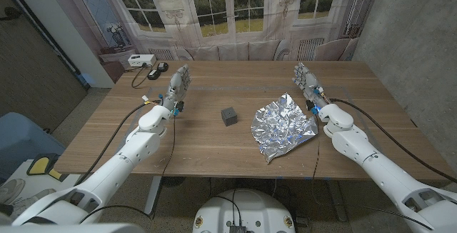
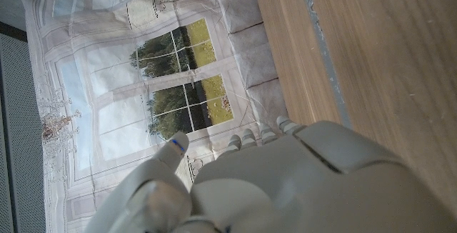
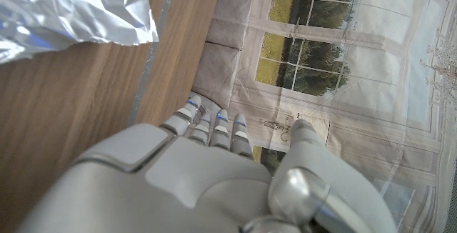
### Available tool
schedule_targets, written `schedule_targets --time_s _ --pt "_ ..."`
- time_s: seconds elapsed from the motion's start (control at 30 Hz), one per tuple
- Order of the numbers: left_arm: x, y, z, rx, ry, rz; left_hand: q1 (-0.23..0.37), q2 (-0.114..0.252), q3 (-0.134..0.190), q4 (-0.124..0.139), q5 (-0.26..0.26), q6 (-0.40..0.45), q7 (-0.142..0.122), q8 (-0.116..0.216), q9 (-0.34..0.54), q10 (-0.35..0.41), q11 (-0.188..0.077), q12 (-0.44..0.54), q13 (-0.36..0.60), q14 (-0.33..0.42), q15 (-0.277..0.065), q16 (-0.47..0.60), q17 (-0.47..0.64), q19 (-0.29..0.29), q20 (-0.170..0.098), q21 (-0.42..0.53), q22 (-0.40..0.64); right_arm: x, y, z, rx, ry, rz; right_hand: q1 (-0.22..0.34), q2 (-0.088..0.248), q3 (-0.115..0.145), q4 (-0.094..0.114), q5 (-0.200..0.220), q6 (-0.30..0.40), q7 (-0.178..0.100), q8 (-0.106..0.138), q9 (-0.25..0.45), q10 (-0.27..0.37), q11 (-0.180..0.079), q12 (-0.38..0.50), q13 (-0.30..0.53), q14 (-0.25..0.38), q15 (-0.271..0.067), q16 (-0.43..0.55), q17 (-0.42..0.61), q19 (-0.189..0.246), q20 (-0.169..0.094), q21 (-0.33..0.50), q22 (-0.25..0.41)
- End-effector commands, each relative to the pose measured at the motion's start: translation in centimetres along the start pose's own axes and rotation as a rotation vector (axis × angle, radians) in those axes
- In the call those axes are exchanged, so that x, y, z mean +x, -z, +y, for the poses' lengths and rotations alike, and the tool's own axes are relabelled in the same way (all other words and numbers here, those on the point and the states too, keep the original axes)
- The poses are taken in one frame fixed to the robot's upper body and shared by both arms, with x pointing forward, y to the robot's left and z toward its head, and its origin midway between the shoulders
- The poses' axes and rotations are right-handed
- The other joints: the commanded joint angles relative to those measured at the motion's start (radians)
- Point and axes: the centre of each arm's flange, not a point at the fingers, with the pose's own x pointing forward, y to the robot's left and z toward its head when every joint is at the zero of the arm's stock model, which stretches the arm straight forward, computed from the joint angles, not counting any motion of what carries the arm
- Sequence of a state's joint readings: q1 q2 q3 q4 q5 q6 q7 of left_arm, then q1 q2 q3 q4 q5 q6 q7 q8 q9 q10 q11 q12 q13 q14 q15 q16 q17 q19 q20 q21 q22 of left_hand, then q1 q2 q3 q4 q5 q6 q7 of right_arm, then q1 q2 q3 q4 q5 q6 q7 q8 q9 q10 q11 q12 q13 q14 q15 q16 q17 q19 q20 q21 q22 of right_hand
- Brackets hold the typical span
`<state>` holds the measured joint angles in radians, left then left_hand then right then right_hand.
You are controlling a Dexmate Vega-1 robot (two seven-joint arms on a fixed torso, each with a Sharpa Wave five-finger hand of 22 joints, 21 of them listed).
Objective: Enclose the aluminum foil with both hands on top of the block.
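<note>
Foil [image 1: 283, 126] lies crinkled and flat, its long corner pointing toward the robot, beside the small gray block [image 1: 229, 115], while both hands [image 1: 178, 87] [image 1: 309, 84] stand spread and empty.

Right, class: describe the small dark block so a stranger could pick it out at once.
Start at the wooden table. Near its middle, left of the crumpled sheet of silver aluminium foil, sits a small dark grey cube. It alone is matte, boxy and dark; the foil is wide and shiny.
</note>
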<state>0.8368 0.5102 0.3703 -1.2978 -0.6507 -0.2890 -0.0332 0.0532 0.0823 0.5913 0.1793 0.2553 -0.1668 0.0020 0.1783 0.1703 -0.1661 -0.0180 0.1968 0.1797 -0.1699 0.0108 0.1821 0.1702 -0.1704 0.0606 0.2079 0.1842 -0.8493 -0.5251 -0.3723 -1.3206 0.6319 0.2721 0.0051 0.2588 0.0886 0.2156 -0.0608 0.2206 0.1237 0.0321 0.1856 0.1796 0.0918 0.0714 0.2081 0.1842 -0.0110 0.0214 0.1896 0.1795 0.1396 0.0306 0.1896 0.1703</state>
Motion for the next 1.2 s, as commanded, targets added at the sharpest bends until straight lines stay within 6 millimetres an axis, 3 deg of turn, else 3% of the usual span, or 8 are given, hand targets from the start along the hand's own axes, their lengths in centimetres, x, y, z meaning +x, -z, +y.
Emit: schedule_targets --time_s 0.03,0.13,0.27,0.63,0.77,0.97,1.2 --pt "-0.1 0.0 -0.2 0.002 0.014 0.001 0.002 0.098 0.010 -0.001 0.007 -0.136 0.009 0.013 0.003 -0.170 0.001 0.012 0.001 -0.178 0.007 0.007 0.004 -0.013 0.005 0.012 0.004 -1.1 -0.3 -0.3 -0.111 0.019 0.049 0.040 -0.001 0.015 -0.027 0.002 0.020 -0.005 0.012 0.004 0.021 0.006 0.005 0.006 0.023 0.023 0.012 0.002 0.014 0.026 0.009 0.003" --pt "-0.2 0.0 -0.3 0.001 0.020 0.003 0.003 0.097 0.011 -0.003 0.008 -0.123 0.010 0.015 0.003 -0.158 0.006 0.015 0.002 -0.167 0.010 0.009 0.003 -0.004 0.010 0.014 0.004 -1.4 -0.6 -0.4 -0.169 0.021 0.078 0.077 0.001 0.029 -0.054 -0.006 0.045 -0.001 0.021 0.006 0.049 0.019 0.011 0.008 0.055 0.042 0.020 0.004 0.018 0.048 0.010 0.004" --pt "-0.2 0.0 -0.4 0.002 0.027 0.006 0.004 0.094 0.013 -0.006 0.008 -0.106 0.011 0.019 0.003 -0.141 0.010 0.020 0.002 -0.152 0.015 0.010 0.002 0.007 0.017 0.017 0.004 -1.7 -0.9 -0.5 -0.241 0.016 0.121 0.102 0.005 0.040 -0.071 -0.014 0.067 0.003 0.026 0.007 0.064 0.025 0.012 0.010 0.079 0.053 0.025 0.006 0.025 0.060 0.012 0.005" --pt "-0.3 0.2 -0.6 0.000 0.036 0.008 0.006 0.086 0.014 -0.010 0.009 -0.067 0.032 0.024 0.003 -0.113 0.026 0.024 0.002 -0.130 0.028 0.010 0.002 0.024 0.024 0.021 0.003 -1.8 -1.5 -0.7 -0.360 -0.007 0.210 0.139 0.015 0.058 -0.090 -0.023 0.080 0.001 0.027 0.008 0.086 0.027 0.016 0.012 0.101 0.058 0.029 0.007 0.044 0.072 0.017 0.005" --pt "-0.3 0.2 -0.6 -0.001 0.037 0.007 0.006 0.085 0.015 -0.011 0.009 -0.066 0.032 0.022 0.004 -0.112 0.027 0.024 0.003 -0.128 0.028 0.009 0.002 0.026 0.026 0.021 0.002 -1.9 -1.8 -0.8 -0.399 -0.012 0.235 0.179 0.013 0.074 -0.106 -0.030 0.089 0.003 0.026 0.009 0.111 0.025 0.019 0.014 0.154 0.055 0.043 0.010 0.067 0.082 0.022 0.006" --pt "-0.3 0.4 -0.5 -0.006 0.039 0.009 0.007 0.085 0.015 -0.011 0.009 -0.064 0.034 0.021 0.004 -0.110 0.027 0.023 0.003 -0.127 0.028 0.007 0.002 0.027 0.027 0.020 0.002 -1.8 -2.2 -0.8 -0.461 -0.028 0.289 0.206 0.008 0.081 -0.109 -0.036 0.107 0.010 0.029 0.011 0.135 0.028 0.023 0.017 0.207 0.044 0.059 0.015 0.095 0.087 0.030 0.008" --pt "-0.2 0.4 -0.5 -0.007 0.043 0.005 0.007 0.085 0.016 -0.012 0.009 -0.062 0.035 0.019 0.004 -0.111 0.028 0.021 0.003 -0.126 0.029 0.006 0.002 0.027 0.027 0.020 0.002 -1.6 -2.5 -0.7 -0.540 -0.049 0.358 0.227 0.008 0.088 -0.111 -0.037 0.129 0.016 0.034 0.011 0.147 0.030 0.024 0.018 0.205 0.039 0.057 0.019 0.110 0.084 0.033 0.009"
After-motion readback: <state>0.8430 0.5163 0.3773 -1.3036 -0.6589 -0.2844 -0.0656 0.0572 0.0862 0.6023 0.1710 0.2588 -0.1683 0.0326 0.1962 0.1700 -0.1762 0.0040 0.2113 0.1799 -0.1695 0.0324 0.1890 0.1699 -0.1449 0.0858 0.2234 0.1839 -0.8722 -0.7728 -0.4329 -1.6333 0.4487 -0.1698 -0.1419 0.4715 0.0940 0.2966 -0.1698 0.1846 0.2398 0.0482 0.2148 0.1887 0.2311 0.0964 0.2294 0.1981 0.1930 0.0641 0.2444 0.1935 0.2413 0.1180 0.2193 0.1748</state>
